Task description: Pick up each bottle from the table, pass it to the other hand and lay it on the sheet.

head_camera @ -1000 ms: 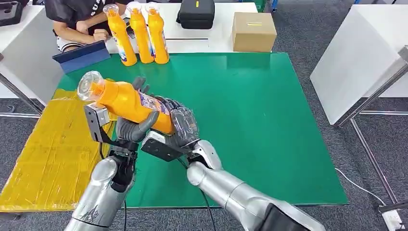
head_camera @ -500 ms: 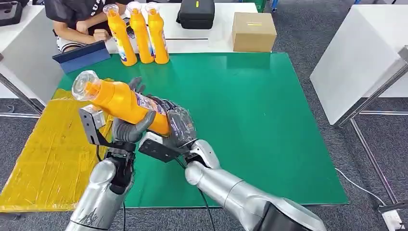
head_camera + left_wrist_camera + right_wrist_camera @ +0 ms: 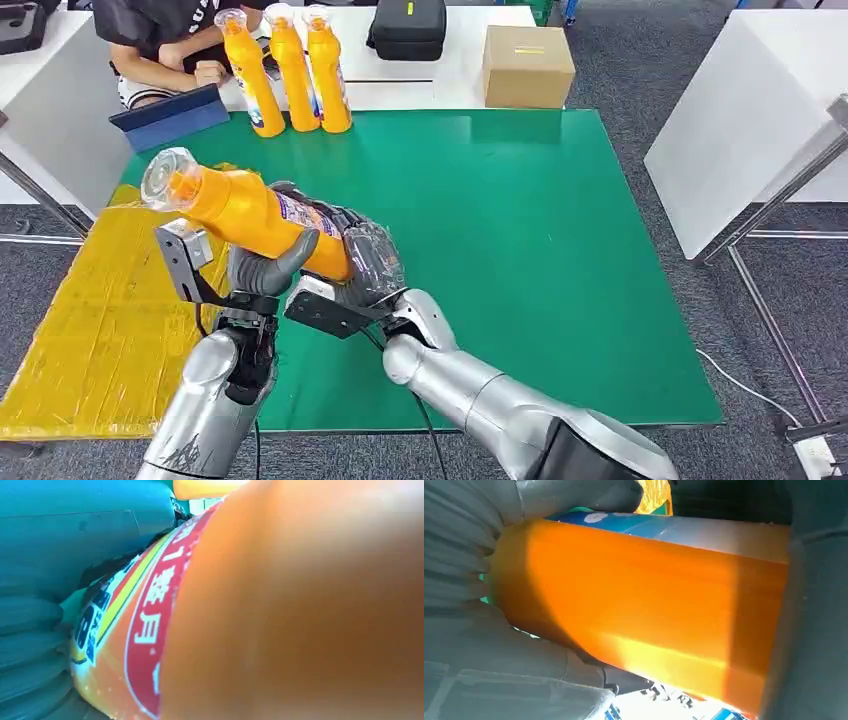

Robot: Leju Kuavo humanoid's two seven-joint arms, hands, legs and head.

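Orange bottle (image 3: pixel 255 212), left of centre in the frame, lies tilted between both hands for the pass: left hand (image 3: pixel 262 268) fingers clamped on its middle, right hand (image 3: pixel 368 262) fingers wrapped round its base.

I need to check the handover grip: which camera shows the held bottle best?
The head view: the whole orange bottle, cap to base, lies tilted between the left hand and right hand. Both wrist views show just a blurred close-up of its orange side and label.

Held bottle (image 3: pixel 280 610) label: white character "月" on red band.
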